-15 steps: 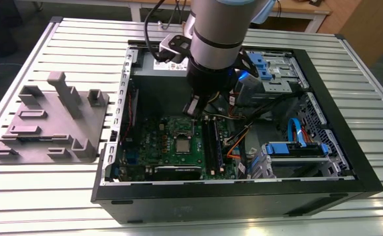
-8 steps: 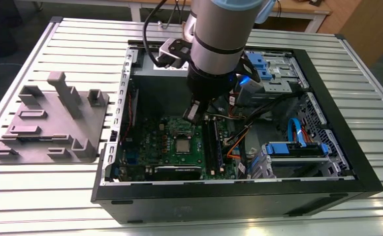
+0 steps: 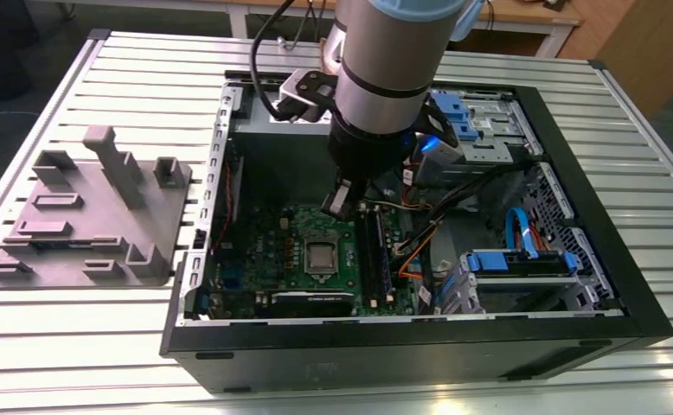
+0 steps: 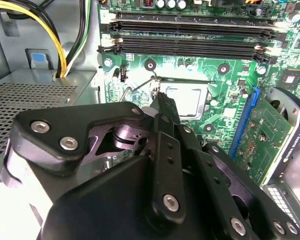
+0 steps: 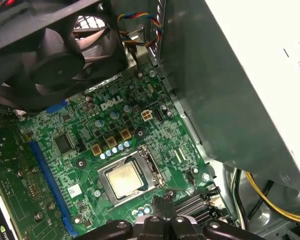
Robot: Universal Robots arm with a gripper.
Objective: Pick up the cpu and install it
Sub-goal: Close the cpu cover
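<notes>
The cpu (image 3: pixel 320 254) is a small silver square lying flat in the dark socket on the green motherboard (image 3: pixel 270 238) inside the open computer case. Both wrist views show the cpu (image 5: pixel 124 179) (image 4: pixel 186 99) sitting level within the metal socket frame. My gripper (image 3: pixel 342 204) hangs just above the board, a little beside the socket. Its fingers meet at a single tip, shut with nothing between them (image 4: pixel 160 102) (image 5: pixel 160 204). The tip is next to the thin wire lever (image 4: pixel 141 83) at the socket's edge.
A grey plastic tray (image 3: pixel 83 216) with raised blocks lies at the exterior view's left, outside the case (image 3: pixel 613 285). Memory slots (image 4: pixel 190 35), a black fan (image 5: pixel 55 55), a graphics card (image 4: pixel 265 135), cables and blue drive brackets (image 3: pixel 519 262) crowd the case around the socket.
</notes>
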